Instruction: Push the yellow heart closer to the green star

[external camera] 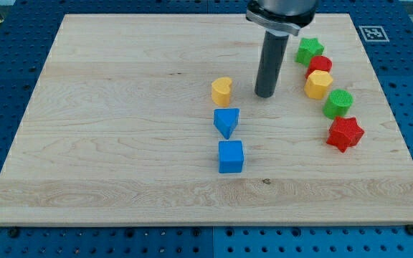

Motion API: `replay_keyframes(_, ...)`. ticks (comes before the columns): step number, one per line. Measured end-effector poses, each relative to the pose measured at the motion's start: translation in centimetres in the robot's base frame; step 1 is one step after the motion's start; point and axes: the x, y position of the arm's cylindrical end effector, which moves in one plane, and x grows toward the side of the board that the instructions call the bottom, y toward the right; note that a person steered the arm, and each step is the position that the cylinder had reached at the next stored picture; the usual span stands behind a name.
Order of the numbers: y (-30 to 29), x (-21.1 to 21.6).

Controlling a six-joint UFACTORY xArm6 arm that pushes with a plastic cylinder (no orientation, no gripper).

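— One yellow heart point(221, 90) sits near the board's middle, with the tip point(265, 94) just to its right, apart from it. And the green star point(309, 50)?

— Near the view's top right, heading a curved row: a red block point(320, 64), a yellow hexagon point(318, 84), a green block point(338, 103) and a red star point(345, 133).

— Below the heart?

— A blue triangle point(226, 121), then a blue cube point(231, 156).

— The surface?

— A pale wooden board point(106, 129) on a blue perforated table point(6, 72). A square black-and-white marker point(371, 33) sits at the board's top right corner; no words are readable. The arm has no claw, only a rod.
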Motion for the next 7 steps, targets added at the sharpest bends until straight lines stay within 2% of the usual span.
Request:
replay_keyframes(2, -4.9, -0.1)
replay_keyframes(4, -6.9, -5.9)
replay_keyframes(5, -11.7, -5.5)
replay_keyframes(7, -13.4, -0.1)
